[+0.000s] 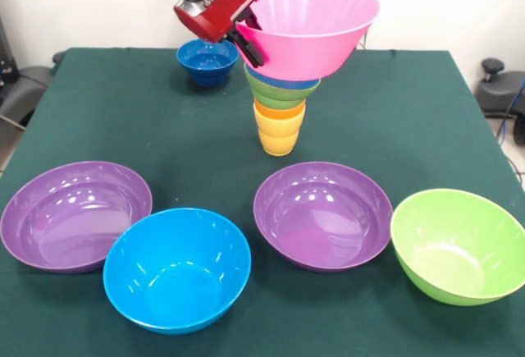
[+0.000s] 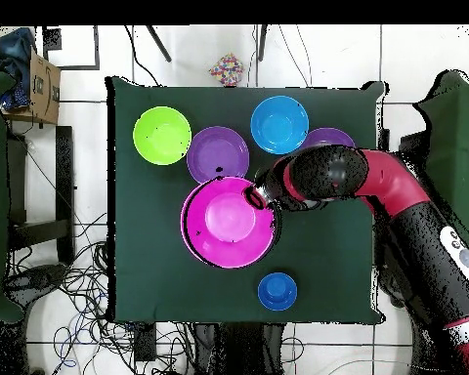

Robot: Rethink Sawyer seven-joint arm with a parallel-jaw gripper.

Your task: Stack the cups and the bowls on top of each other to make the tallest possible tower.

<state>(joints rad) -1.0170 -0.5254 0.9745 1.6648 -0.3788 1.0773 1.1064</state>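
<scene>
There are two cups, one orange cup (image 1: 279, 111) and one yellow cup (image 1: 278, 136), pushed one inside the other and standing near the middle of the green worktop (image 1: 98, 119). On top of them sit a small green bowl (image 1: 280, 94) and a light blue bowl (image 1: 289, 83), so that makes the tower (image 1: 279, 115). A big pink bowl (image 1: 310, 25) is on the very top, tipped to one side. The jaws (image 1: 246, 45) are closed on the pink bowl's rim, one finger inside and one outside. Four more big bowls sit on the worktop at the side away from the robot: two purple ones, the left purple bowl (image 1: 75, 213) and the right purple bowl (image 1: 322, 213), one big blue bowl (image 1: 177, 268) and one big green bowl (image 1: 458, 244). One small dark blue bowl (image 1: 207, 61) stands alone close to the robot. The front view shows the cups and small bowls under the pink bowl. The overhead view hides them, because the pink bowl (image 2: 229, 222) covers the tower. There the red and black arm (image 2: 375, 186) also covers most of one purple bowl (image 2: 328, 137).
</scene>
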